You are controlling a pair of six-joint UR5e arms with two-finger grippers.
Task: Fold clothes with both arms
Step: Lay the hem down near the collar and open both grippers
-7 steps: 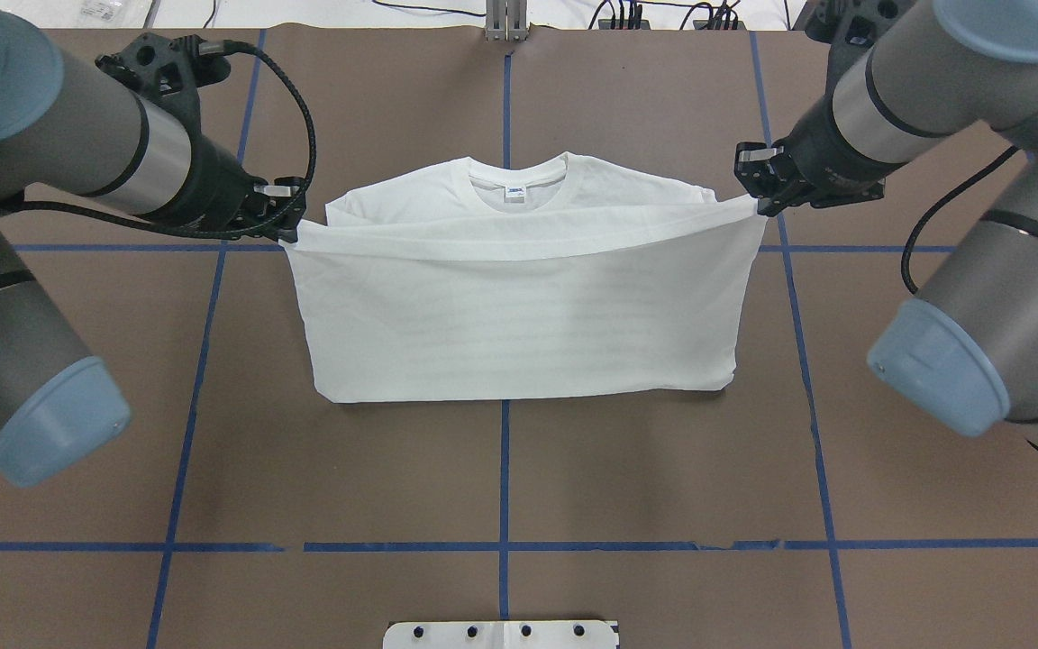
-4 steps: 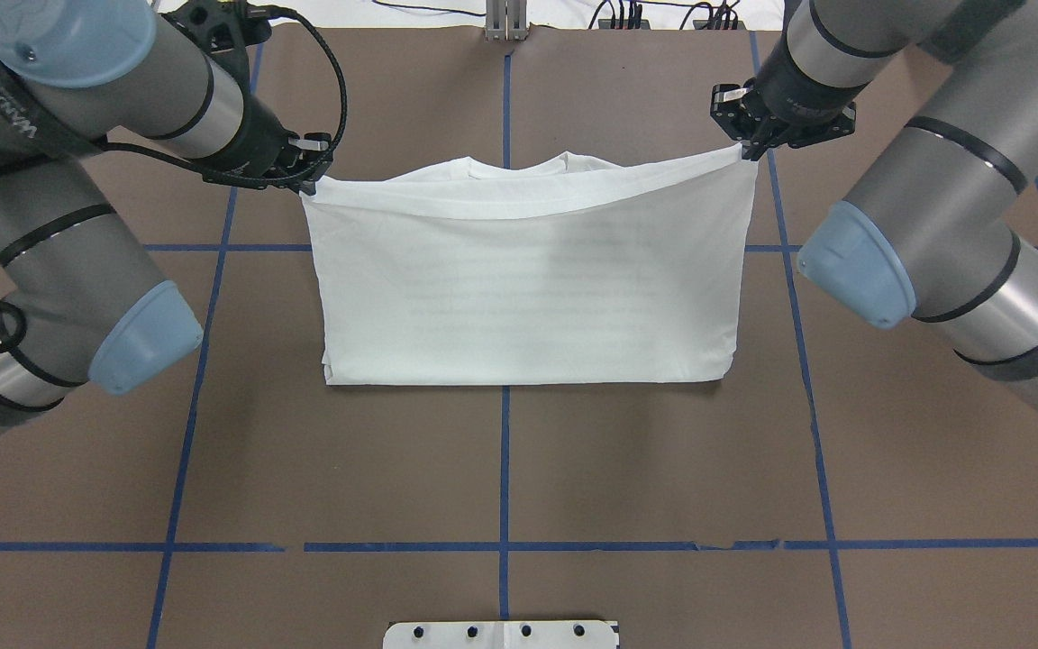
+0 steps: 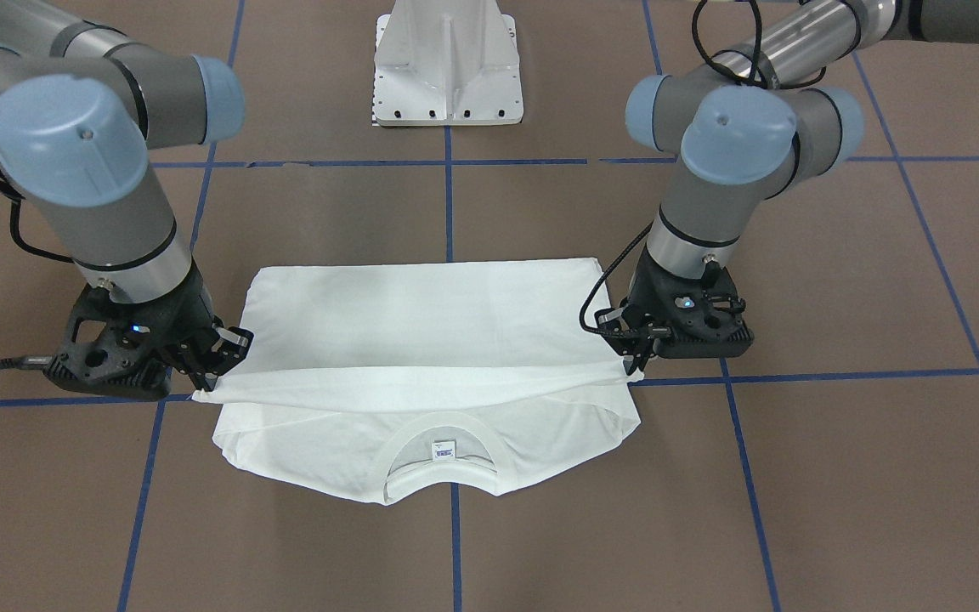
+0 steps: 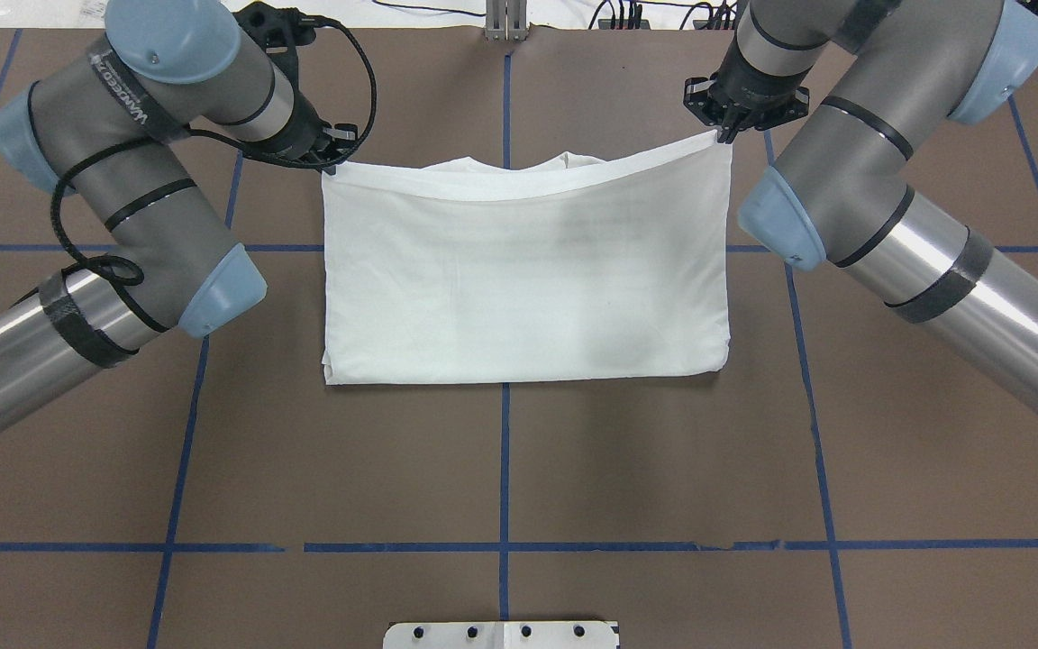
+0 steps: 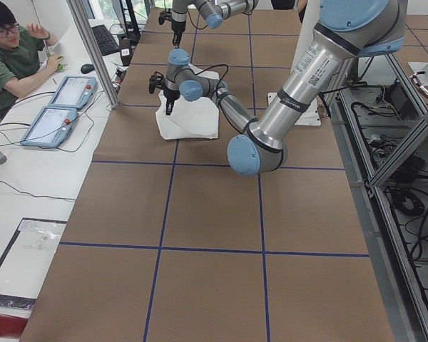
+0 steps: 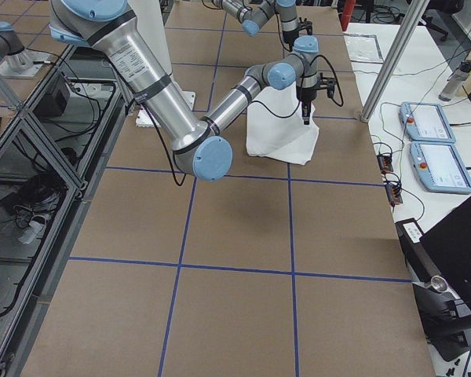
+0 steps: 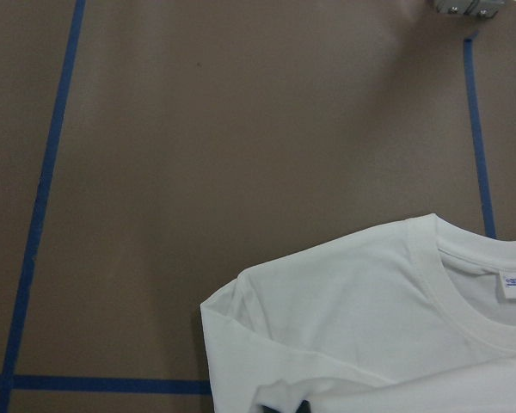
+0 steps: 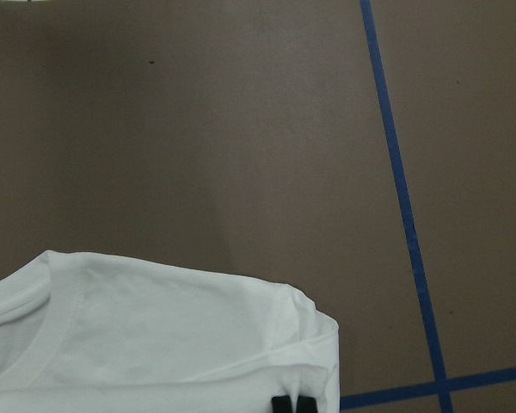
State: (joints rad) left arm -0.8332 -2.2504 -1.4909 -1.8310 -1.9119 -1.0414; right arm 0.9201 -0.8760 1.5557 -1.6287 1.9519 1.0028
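1. The T-shirt (image 4: 519,279) lies on the brown table (image 4: 663,469), in the half toward the edge farthest from the robot. It is centred on the middle blue tape line (image 4: 504,469).
2. It is doubled over. The fold runs along the side nearest the robot, and the top layer reaches toward the far edge.
3. The left gripper (image 4: 332,165) has its 2 fingers pinched together on the left corner of the top layer's free edge.
4. The right gripper (image 4: 723,135) is likewise clamped onto the right corner of that edge.
5. Between the 2 grippers the free edge is held high above the table and sags in the middle.
6. Beyond that edge the shoulders, the ribbed collar (image 3: 447,419) and the neck label (image 3: 443,450) lie flat and uncovered.
7. The white pedestal base (image 3: 447,76) stands at the robot's edge of the table, well apart from the shirt.
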